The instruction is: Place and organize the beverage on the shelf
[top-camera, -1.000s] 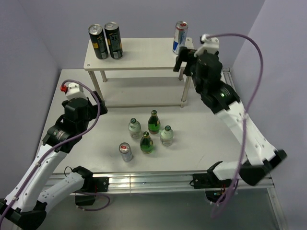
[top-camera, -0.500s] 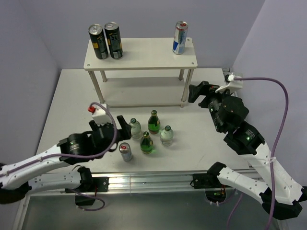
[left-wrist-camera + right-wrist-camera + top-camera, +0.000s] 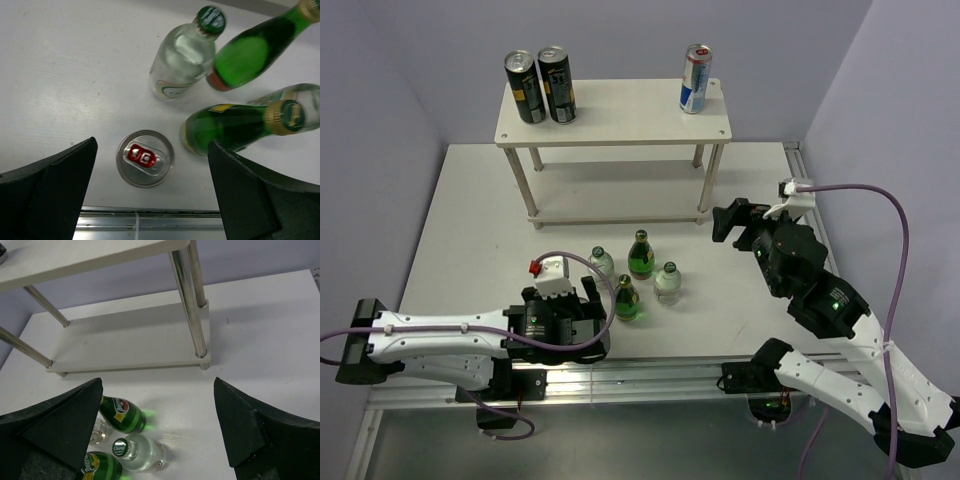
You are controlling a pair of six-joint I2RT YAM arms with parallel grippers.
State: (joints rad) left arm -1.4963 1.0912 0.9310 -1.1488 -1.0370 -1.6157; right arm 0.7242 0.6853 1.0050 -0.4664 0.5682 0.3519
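Note:
The shelf [image 3: 620, 112] stands at the back with two black cans [image 3: 540, 85] on its top left and a blue-silver can [image 3: 695, 78] on its top right. Its lower board shows in the right wrist view [image 3: 130, 340]. Two green bottles [image 3: 640, 255] [image 3: 626, 298] and two clear bottles [image 3: 601, 263] [image 3: 667, 282] stand in front. My left gripper [image 3: 582, 318] is open, slanting down over a silver can [image 3: 145, 158] that sits between its fingers [image 3: 60, 180]; the top view hides this can. My right gripper [image 3: 732, 222] is open and empty, right of the bottles.
The table's metal front rail [image 3: 650, 375] runs just in front of the silver can and shows in the left wrist view [image 3: 150, 227]. The nearest green bottle [image 3: 235, 125] stands close to the left gripper's right finger. The shelf's front right leg [image 3: 187, 300] is ahead of the right gripper.
The left arm swung down and forward to hover over the silver can. The right arm drew back from the shelf's top right to high over the table; the blue-silver can stayed on the shelf.

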